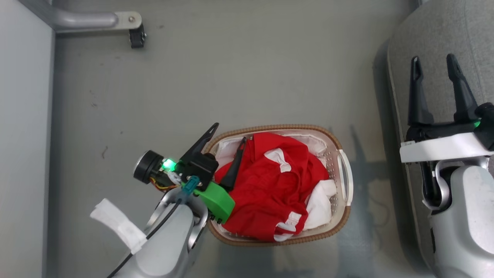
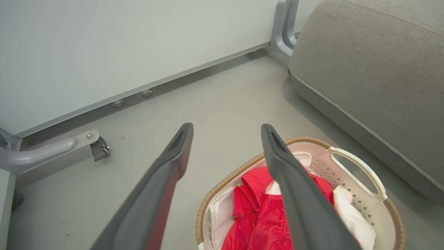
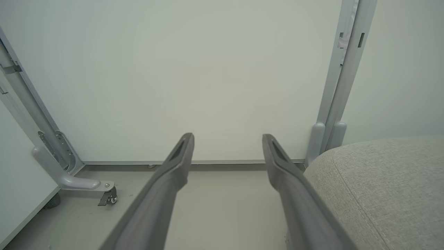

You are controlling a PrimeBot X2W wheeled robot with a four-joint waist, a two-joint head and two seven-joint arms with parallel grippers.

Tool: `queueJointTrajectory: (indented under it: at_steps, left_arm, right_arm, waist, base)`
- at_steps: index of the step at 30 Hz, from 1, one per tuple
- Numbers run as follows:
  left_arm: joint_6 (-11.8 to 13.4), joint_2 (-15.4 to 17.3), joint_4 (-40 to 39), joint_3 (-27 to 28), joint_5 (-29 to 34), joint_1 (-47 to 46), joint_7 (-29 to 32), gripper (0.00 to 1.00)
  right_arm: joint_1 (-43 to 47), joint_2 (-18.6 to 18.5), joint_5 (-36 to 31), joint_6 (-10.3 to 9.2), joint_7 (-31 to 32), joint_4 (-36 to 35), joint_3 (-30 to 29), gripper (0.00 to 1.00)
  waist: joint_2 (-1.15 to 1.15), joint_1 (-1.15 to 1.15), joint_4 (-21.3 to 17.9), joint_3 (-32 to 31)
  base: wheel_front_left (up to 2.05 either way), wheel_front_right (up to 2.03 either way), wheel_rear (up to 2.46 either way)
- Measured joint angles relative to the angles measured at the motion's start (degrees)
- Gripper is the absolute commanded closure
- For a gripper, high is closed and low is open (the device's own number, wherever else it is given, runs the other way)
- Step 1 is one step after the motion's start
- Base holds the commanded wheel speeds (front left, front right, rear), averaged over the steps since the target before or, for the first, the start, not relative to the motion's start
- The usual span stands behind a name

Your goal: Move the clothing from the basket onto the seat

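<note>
- the clothing (image 1: 270, 185): bright red sports garments with white trim and stripes, crumpled in one heap inside the basket and filling most of it.
- the basket (image 1: 346, 177): oval, white perforated plastic with a brown woven-look rim and white side handles. it stands upright on the floor (image 1: 231, 77), near the seat but apart from it.
- the seat (image 1: 436, 38): large, grey fabric upholstery with a rounded corner and a stitched seam, to the basket's right.

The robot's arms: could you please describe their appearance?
The left end effector and right end effector each have two long, tapered dark fingers. The pale grey left forearm carries a green plastic cover, a glowing green light, a black cable and white tape.
</note>
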Motion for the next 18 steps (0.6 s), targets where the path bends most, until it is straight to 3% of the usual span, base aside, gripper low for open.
queueJointTrajectory:
  at_steps: [9, 18]
  left_arm:
    - [-0.26, -0.07, 7.39, -13.45, -0.66, -7.56, 0.00, 0.00]
    - [-0.26, -0.03, 14.96, -22.35, -3.90, -13.45, 0.00, 0.00]
  right_arm:
    - [-5.37, -0.04, 2.04, -0.01, 0.00, -0.83, -1.34, 0.00]
    - [-8.69, -0.05, 4.19, -0.01, 0.00, -1.47, 0.01, 0.00]
  waist:
    - [0.00, 0.00, -1.62, 10.77]
    - [0.00, 0.00, -4.18, 19.15]
  base:
    - [0.00, 0.00, 0.00]
    - [0.00, 0.00, 0.00]
